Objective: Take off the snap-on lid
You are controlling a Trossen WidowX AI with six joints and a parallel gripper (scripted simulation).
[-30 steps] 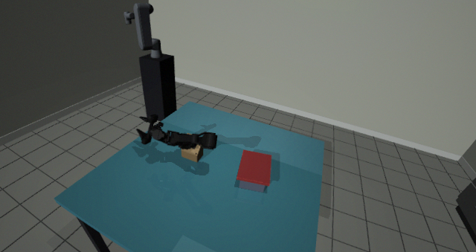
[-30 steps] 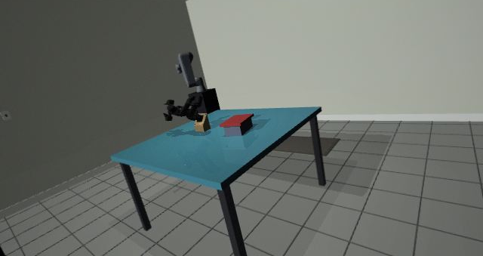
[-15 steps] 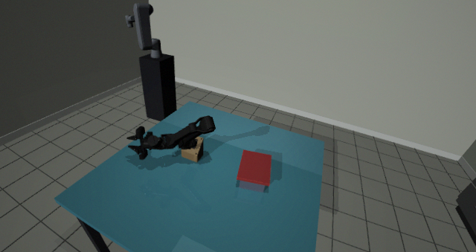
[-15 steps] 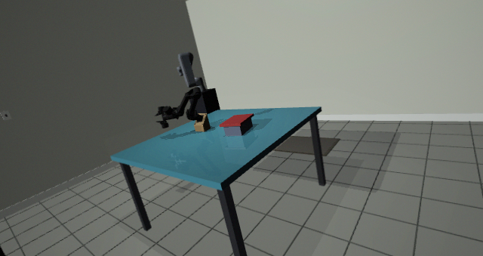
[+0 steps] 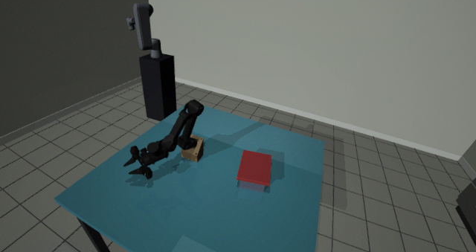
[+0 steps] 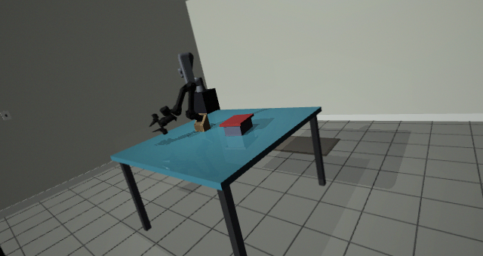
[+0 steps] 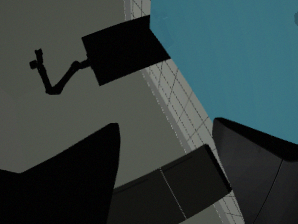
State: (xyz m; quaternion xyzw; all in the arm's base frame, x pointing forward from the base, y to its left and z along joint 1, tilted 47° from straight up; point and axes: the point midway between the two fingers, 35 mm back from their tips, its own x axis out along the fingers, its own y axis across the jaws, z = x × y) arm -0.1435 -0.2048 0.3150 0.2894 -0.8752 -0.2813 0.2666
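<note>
The storage box [image 5: 252,186] [image 6: 232,131] stands on the blue table [image 5: 186,215] [image 6: 189,158] right of its middle, with the red snap-on lid [image 5: 254,167] [image 6: 237,120] closed on top. My gripper [image 5: 130,169] [image 6: 155,126] [image 7: 167,129] is open and empty. It hangs low over the table's left edge, far to the left of the box, pointing away from it. The wrist view shows the table edge [image 7: 226,30], the floor, the wall and a black pedestal beyond my fingers; the box and lid are out of that view.
My arm rises from a tan base block [image 5: 193,152] [image 6: 201,126] on the table. A black pedestal [image 5: 158,85] [image 6: 208,99] [image 7: 123,50] carrying a grey arm stands on the floor behind the table's far corner.
</note>
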